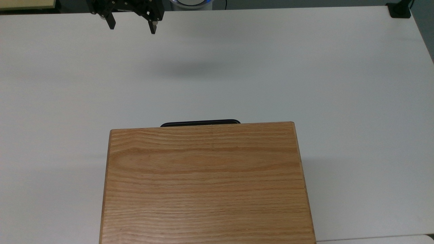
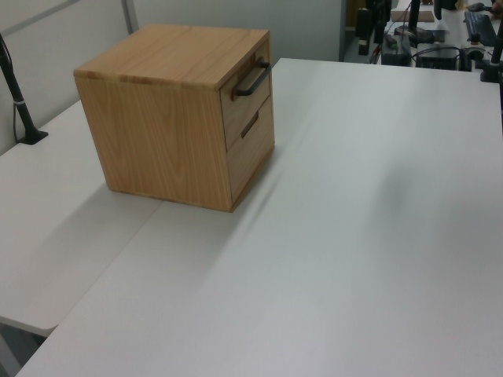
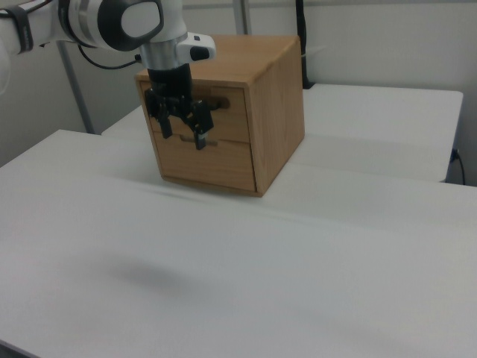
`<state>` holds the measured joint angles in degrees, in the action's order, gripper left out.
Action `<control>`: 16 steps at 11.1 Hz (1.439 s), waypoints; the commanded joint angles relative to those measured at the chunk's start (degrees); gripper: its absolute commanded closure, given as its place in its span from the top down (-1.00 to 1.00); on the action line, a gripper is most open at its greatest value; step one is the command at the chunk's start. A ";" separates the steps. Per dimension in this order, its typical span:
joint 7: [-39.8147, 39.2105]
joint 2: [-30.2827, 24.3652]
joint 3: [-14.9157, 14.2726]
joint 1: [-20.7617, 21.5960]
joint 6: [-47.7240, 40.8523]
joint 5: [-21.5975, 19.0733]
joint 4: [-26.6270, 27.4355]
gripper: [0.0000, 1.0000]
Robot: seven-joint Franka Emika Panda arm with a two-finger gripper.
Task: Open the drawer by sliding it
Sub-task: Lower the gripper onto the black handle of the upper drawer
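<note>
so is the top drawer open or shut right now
Shut. In the left view the drawer front sits flush with the cabinet face, and in the top view just its black handle pokes past the cabinet top.

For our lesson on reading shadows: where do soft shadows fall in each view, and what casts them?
Top view: a blurred dark patch on the white table, below the open gripper. Right view: a similar smudge at lower left. Left view: the cabinet shades the table beside its base.
</note>
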<state>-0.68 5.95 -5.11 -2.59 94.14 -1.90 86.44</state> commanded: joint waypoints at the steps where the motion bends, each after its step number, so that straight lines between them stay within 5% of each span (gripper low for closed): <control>1: 4.60 1.51 -0.69 1.45 6.03 -4.14 0.84 1.00; 6: 40.07 2.04 0.54 3.11 21.05 -8.99 1.80 1.00; 9: 63.11 4.15 3.87 3.73 33.27 -8.92 2.68 1.00; 16: 71.08 9.51 4.94 6.46 45.15 -8.12 3.13 0.44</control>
<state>68.19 13.99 -0.01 3.06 134.78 -10.18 89.11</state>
